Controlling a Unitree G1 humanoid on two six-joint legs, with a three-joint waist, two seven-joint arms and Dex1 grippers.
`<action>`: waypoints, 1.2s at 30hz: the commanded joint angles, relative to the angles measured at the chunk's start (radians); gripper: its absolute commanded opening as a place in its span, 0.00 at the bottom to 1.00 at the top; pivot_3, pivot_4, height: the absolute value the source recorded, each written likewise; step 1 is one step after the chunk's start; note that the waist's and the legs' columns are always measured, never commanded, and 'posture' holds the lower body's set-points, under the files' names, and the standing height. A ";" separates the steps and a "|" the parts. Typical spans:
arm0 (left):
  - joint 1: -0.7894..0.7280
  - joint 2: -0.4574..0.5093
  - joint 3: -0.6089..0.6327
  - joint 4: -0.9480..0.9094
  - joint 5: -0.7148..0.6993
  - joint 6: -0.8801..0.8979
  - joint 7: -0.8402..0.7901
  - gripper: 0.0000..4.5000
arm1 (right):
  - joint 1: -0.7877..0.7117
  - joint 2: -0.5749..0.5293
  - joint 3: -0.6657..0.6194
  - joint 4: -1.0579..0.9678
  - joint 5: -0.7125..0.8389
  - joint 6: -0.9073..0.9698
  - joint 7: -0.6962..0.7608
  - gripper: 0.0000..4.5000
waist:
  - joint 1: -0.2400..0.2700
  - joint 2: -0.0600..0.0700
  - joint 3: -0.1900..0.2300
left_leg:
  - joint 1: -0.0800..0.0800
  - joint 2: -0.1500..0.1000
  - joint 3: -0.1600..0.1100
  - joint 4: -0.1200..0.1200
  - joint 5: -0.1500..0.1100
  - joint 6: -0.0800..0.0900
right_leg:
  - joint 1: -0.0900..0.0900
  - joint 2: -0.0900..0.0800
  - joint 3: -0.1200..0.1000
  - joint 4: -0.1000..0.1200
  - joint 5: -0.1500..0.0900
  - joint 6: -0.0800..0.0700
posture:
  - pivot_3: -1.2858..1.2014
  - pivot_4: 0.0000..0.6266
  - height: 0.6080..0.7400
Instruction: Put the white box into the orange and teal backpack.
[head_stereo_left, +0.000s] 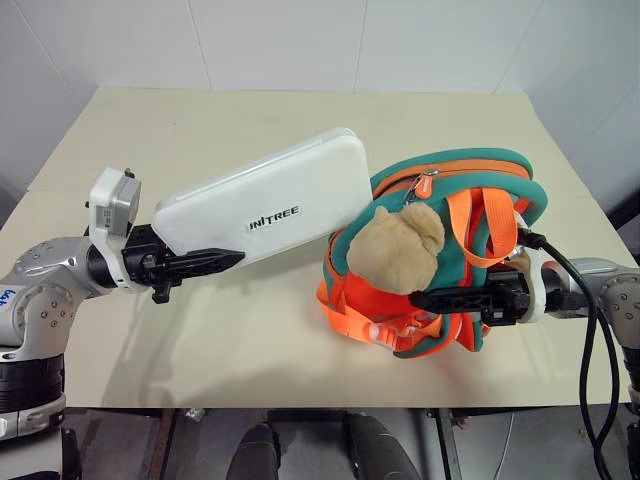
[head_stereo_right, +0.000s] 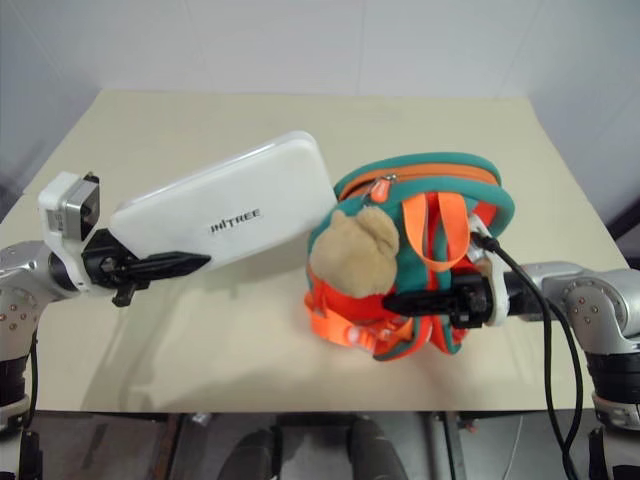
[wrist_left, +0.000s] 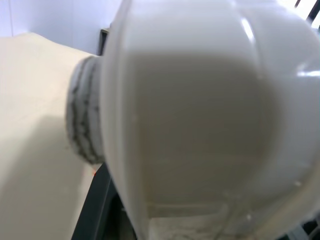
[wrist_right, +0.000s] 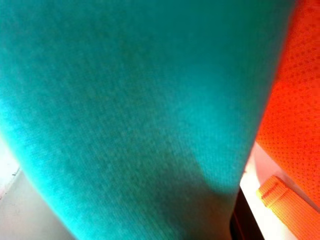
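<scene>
White walls back a beige desk. I have the white box pinched at its near end in my left end effector, lifted and slanted, its far corner at the rim of the orange and teal backpack. My right end effector is pressed together on the bag's front, by the plush toy. I judge the mouth too narrow: I should spread it, then slide the box in lengthwise.
</scene>
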 joint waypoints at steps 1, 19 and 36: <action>-0.001 0.020 0.008 -0.040 -0.023 0.000 -0.025 0.32 | -0.018 0.006 -0.005 -0.006 0.002 -0.014 0.010 0.02 | 0.000 0.000 0.000 | 0.000 0.000 0.000 0.000 0.000 0.000 | 0.000 0.000 0.000 0.000 0.000 0.000 | 0.52 0.24 1.00; -0.171 0.016 -0.207 0.234 0.374 -0.395 -0.115 0.32 | 0.008 0.017 -0.017 -0.016 -0.001 -0.027 0.007 0.02 | 0.003 0.000 0.000 | 0.000 0.000 0.001 0.000 0.000 0.000 | 0.000 0.000 0.000 0.000 0.000 0.000 | 0.52 0.24 1.00; -0.696 -0.146 -0.504 0.559 0.543 -0.351 -0.341 0.32 | -0.009 0.035 -0.008 -0.009 -0.009 -0.038 -0.001 0.02 | 0.001 0.000 0.000 | -0.001 -0.001 0.000 0.002 0.000 0.000 | -0.001 0.001 0.000 0.002 0.000 0.001 | 0.52 0.24 1.00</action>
